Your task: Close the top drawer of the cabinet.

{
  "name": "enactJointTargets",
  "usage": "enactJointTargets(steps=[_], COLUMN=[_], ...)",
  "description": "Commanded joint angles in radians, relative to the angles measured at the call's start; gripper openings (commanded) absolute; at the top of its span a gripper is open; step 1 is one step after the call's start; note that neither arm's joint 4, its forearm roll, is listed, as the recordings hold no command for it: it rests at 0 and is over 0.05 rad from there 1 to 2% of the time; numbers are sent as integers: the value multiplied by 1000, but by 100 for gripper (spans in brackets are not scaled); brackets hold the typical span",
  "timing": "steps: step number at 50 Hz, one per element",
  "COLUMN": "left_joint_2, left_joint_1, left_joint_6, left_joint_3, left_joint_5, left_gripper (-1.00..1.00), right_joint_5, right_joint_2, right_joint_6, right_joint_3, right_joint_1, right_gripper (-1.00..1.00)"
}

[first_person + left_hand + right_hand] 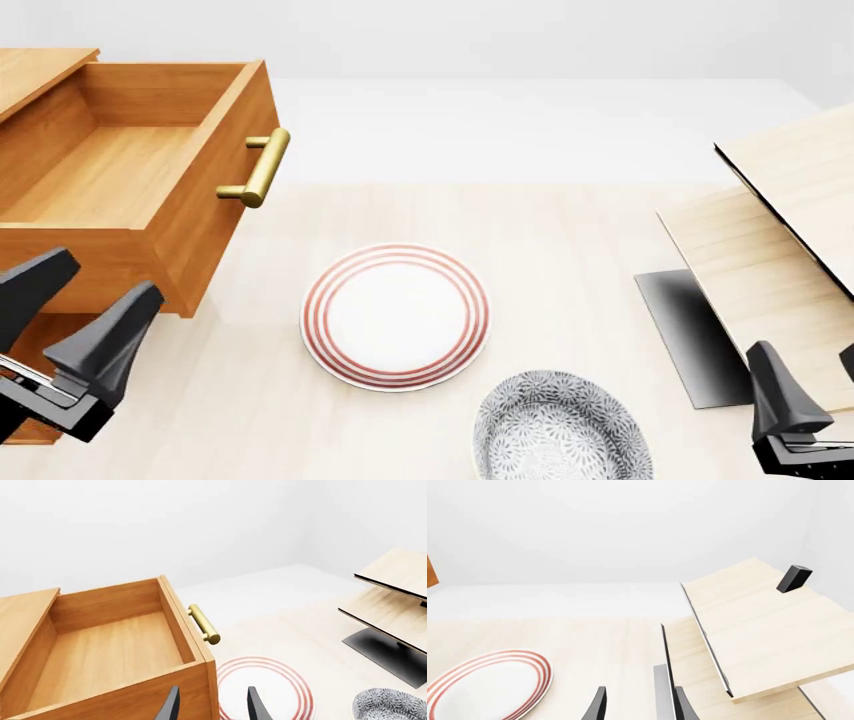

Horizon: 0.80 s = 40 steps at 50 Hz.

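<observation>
The orange-brown cabinet stands at the far left. Its top drawer is pulled out to the right, open and empty inside, and its brass bar handle is on the front panel. My left gripper is open and empty, just in front of the drawer's near side wall, close to its front corner. In the left wrist view the drawer, the handle and the left gripper show. My right gripper is open and empty at the lower right, far from the cabinet.
A white plate with red rings lies mid-table, right of the drawer front. A grey patterned bowl sits near the front edge. Pale wood shelf panels on a black base stand at the right, also in the right wrist view.
</observation>
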Motion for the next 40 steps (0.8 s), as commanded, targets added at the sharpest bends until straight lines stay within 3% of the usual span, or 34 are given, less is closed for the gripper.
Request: enactJointTargets(steps=[1,10,28,30,33,40], left_joint_2=[135,323,739,768,813,918], left_joint_1=[-112,-236,-617,-627,-651,-668], left_joint_6=[33,127,178,192,132,214], left_joint_3=[-124,-293,-599,-628,-681,-769], left_joint_5=[-46,-114,-118,-113,-84,-78], left_gripper=[100,100,100,100,100,100], right_joint_5=[0,3,5,5,5,5], right_joint_2=[0,-3,-4,-5,-4,-5], right_joint_6=[0,0,0,0,0,0], right_joint_3=[0,0,-1,-1,-1,-1], right_joint_1=[0,0,0,0,0,0], right_gripper=[100,100,100,100,100,100])
